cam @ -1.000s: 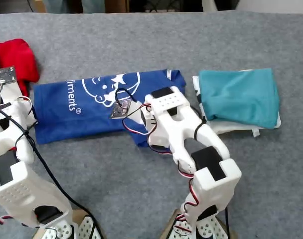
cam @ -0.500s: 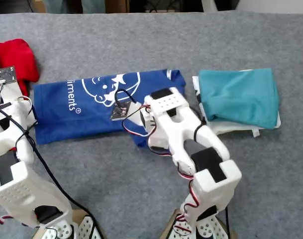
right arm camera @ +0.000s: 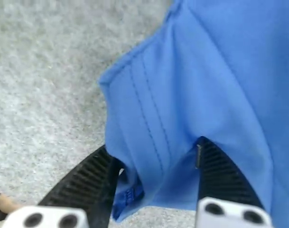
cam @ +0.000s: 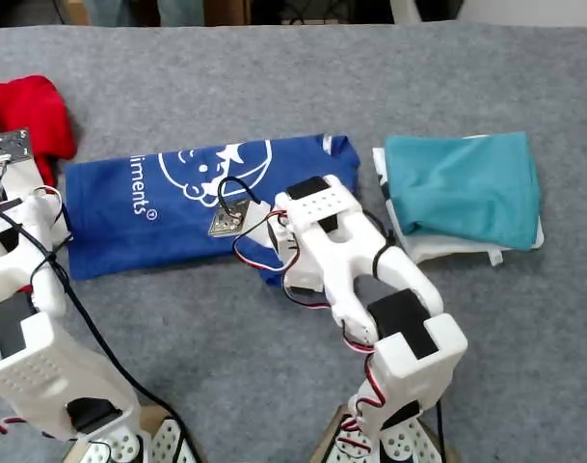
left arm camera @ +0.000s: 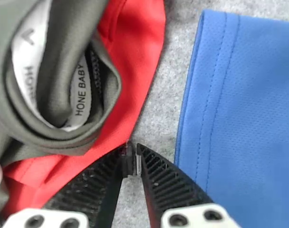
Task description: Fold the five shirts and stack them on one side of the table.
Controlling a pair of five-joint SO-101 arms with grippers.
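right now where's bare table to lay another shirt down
Widest: the far strip of table behind the blue shirt and teal shirt. Also bare: the near stretch between the left arm and right arm, and the near right corner below the teal shirt. Crowded: the left edge by the red shirt, and the middle, where the right claw straddles the blue shirt's hem.

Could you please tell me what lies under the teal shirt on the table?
A white folded garment sticks out beneath the teal shirt along its near and left edges; anything else there is covered.
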